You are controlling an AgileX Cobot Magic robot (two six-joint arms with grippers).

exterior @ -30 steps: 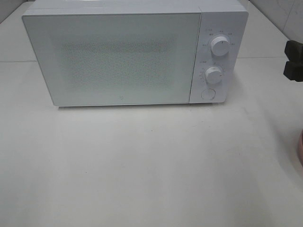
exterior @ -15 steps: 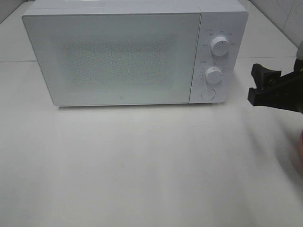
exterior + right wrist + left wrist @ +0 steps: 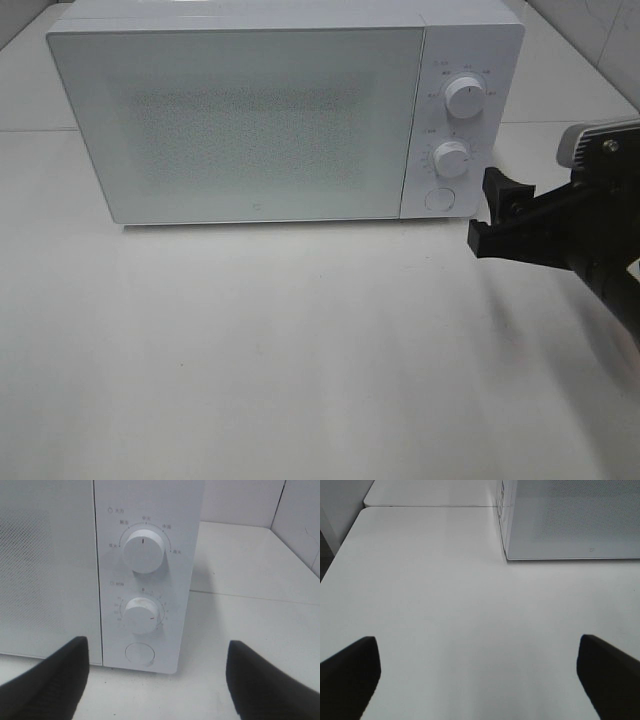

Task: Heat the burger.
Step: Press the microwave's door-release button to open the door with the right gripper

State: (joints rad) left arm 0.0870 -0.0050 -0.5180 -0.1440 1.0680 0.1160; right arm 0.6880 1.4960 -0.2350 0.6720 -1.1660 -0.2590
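Observation:
The burger is out of view in every frame. The white microwave [image 3: 240, 120] stands at the back of the table with its door shut. My right gripper [image 3: 485, 212] hangs open and empty just right of the microwave's lower front corner, level with the round button [image 3: 439, 199]. The right wrist view looks between its fingertips [image 3: 45, 685] at the control panel: the upper knob [image 3: 144, 550], the lower knob [image 3: 142, 615] and the button [image 3: 140, 654]. My left gripper [image 3: 480, 675] is open over bare tabletop, left of the microwave [image 3: 570, 520], and does not show in the exterior view.
The white table [image 3: 300, 350] spreads in front of the microwave. Its left edge [image 3: 340, 550] shows in the left wrist view. A tiled wall [image 3: 600, 30] rises at the back right.
My right arm has come in from the right edge, moving left toward the microwave's control panel, and now covers the pink rim seen earlier at the right. The jaws stayed open.

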